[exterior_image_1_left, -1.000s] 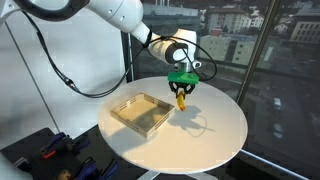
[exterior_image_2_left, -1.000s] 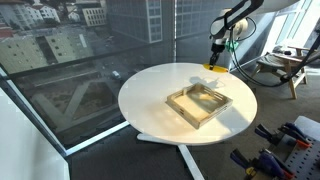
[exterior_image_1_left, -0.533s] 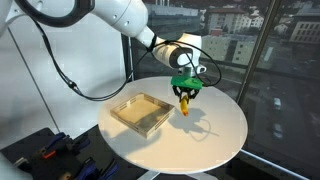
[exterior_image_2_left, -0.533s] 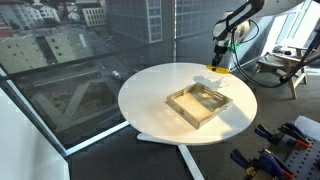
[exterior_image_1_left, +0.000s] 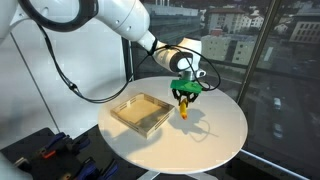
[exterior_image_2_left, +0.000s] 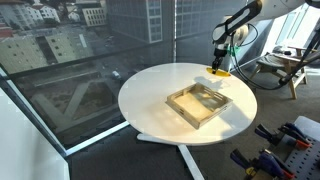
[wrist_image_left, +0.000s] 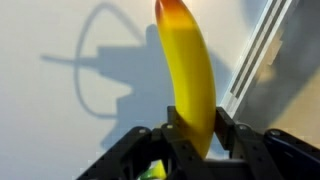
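My gripper (exterior_image_1_left: 184, 97) is shut on a yellow banana (exterior_image_1_left: 184, 107) with an orange tip and holds it roughly level above the round white table (exterior_image_1_left: 200, 135). The wrist view shows the banana (wrist_image_left: 190, 80) clamped between the two black fingers (wrist_image_left: 193, 128), its tip pointing away over the white tabletop. In an exterior view the gripper (exterior_image_2_left: 220, 62) hangs over the table's far edge with the banana (exterior_image_2_left: 218, 70) well above the surface. A shallow wooden tray (exterior_image_1_left: 142, 113) lies on the table beside the gripper, apart from it; it also shows in an exterior view (exterior_image_2_left: 200, 103).
Large windows (exterior_image_1_left: 260, 50) with a city outside stand close behind the table. Tools lie on the stand (exterior_image_1_left: 60, 150) near the robot base. The tray's wall (wrist_image_left: 250, 70) runs along the wrist view beside the banana.
The gripper with the banana has drifted slightly away from the tray and a little lower. The tray has not moved.
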